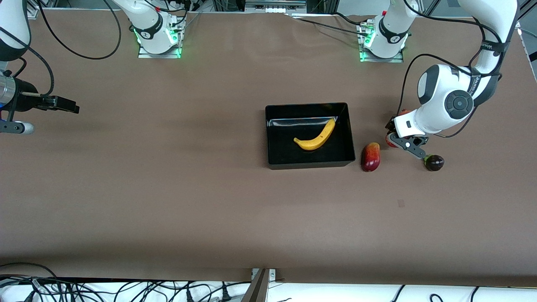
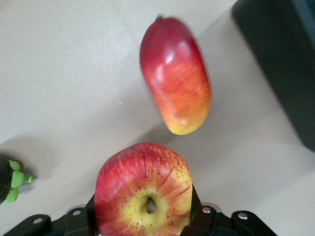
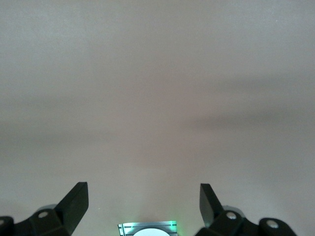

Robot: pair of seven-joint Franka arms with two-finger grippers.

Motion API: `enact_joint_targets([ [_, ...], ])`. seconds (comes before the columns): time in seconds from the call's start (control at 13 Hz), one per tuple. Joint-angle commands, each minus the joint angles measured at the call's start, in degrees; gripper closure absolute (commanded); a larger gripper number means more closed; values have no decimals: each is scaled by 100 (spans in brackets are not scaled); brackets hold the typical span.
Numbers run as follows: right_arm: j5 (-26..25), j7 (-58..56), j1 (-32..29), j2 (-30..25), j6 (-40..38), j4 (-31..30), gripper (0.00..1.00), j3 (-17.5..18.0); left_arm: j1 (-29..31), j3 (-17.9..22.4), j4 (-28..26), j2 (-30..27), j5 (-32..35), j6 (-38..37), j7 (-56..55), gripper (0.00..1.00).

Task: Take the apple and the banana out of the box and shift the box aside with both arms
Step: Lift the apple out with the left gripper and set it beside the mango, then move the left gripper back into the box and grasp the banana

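The black box (image 1: 272,138) stands mid-table with the yellow banana (image 1: 315,136) lying in it. My left gripper (image 1: 392,140) is shut on the red-and-yellow apple (image 2: 143,191), low over the table between the mango and a dark fruit, toward the left arm's end from the box. In the left wrist view its fingers (image 2: 194,204) press both sides of the apple. In the front view the apple (image 1: 390,143) is mostly hidden by the hand. My right gripper (image 1: 63,105) is open and empty, and waits over bare table at the right arm's end; its fingertips (image 3: 78,196) stand wide apart.
A red-yellow mango (image 1: 371,157) lies just beside the box, also in the left wrist view (image 2: 175,73). A dark round fruit with a green calyx (image 1: 434,162) lies close to the left hand. A red thing (image 1: 404,112) peeks out by the left wrist. The box's corner (image 2: 280,64) shows in the left wrist view.
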Motion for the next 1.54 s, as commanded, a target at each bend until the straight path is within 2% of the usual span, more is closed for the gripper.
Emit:
enact_joint_targets([
  [0.0, -51, -17, 0, 10, -39, 121, 0, 67, 57, 80, -42, 295, 227, 307, 95, 100],
  [0.31, -51, -35, -9, 19, -30, 121, 0, 67, 75, 89, 2, 646, 218, 563, 95, 100],
  [0.38, -51, -44, -9, 10, -47, 121, 0, 67, 75, 89, 20, 717, 209, 563, 95, 97],
  [0.46, -51, -44, -9, 10, -56, 112, 0, 67, 75, 89, 29, 735, 201, 572, 69, 89],
  [0.54, -51, -44, -9, 19, -48, 121, 0, 67, 66, 89, 38, 744, 201, 563, 34, 77],
  [0.62, -51, -52, 0, 19, -56, 112, 0, 67, 66, 89, 64, 753, 209, 572, 16, 45],
  [0.69, -77, -44, 9, 10, -74, 104, 0, 93, 66, 89, 73, 735, 218, 563, 7, 0],
  [0.92, -77, -52, 0, 19, -74, 95, 0, 85, 58, 71, 73, 403, 218, 362, 60, 0],
  [1.15, -95, -44, -26, 45, -21, 60, 0, 67, -91, -16, 397, -247, 87, -891, 8, 0],
  [1.31, -95, -35, -17, 45, -74, 60, 0, 67, -415, -34, 521, -582, -552, -1299, -27, 0],
  [1.46, -95, -35, -9, 45, -74, 68, 0, 67, -863, -34, 608, -654, -678, -1318, -482, 0],
])
